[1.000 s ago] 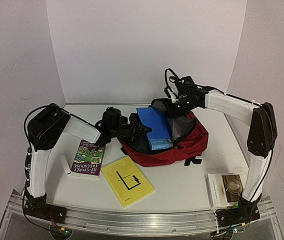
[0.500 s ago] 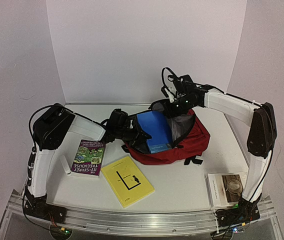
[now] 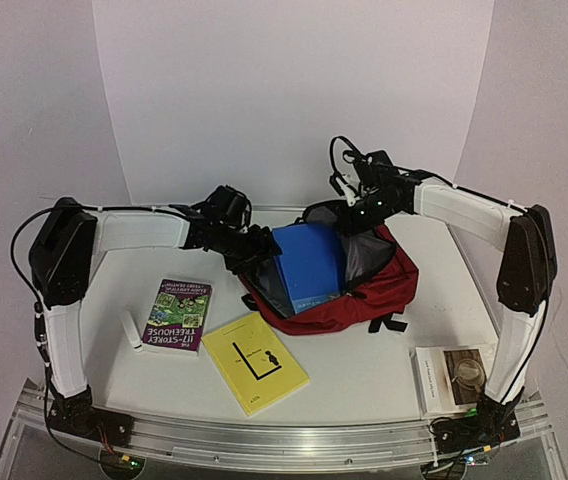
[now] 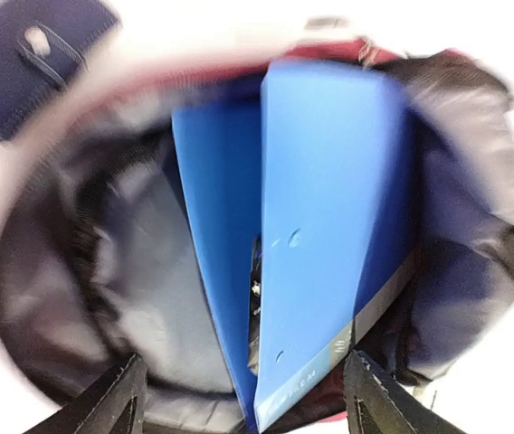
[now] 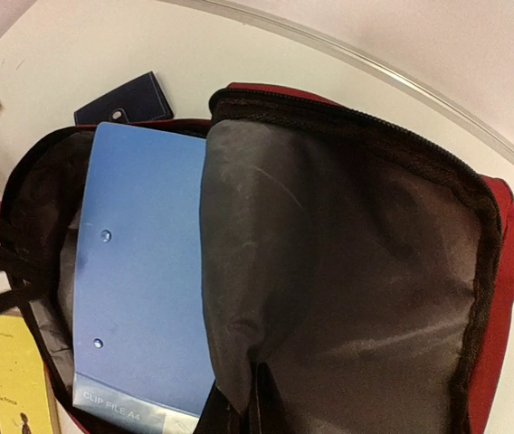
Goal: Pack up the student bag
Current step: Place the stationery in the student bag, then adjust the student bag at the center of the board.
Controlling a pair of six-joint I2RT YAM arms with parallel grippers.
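The student bag (image 3: 382, 288), dark red with grey lining, lies open in the middle of the table. A blue A4 clip file (image 3: 309, 262) stands slanted in its mouth, mostly inside. My left gripper (image 3: 258, 258) sits at the bag's left rim. In the left wrist view, the left gripper (image 4: 243, 409) is open, its black fingertips (image 4: 112, 402) well apart on either side of the file's lower edge (image 4: 302, 380). My right gripper (image 3: 354, 217) is shut on the bag's upper flap and holds it up; in the right wrist view, the right gripper (image 5: 255, 398) pinches the grey lining (image 5: 347, 271).
A purple book (image 3: 176, 316), a white marker (image 3: 132, 331) and a yellow book (image 3: 255, 362) lie at the front left. A white book (image 3: 453, 375) lies at the front right by the right arm's base. A dark navy wallet (image 5: 123, 99) lies behind the bag.
My left gripper has opened and let go of the blue file, which now stands deeper in the bag. The left arm has stretched out along the back. The right gripper still holds the flap.
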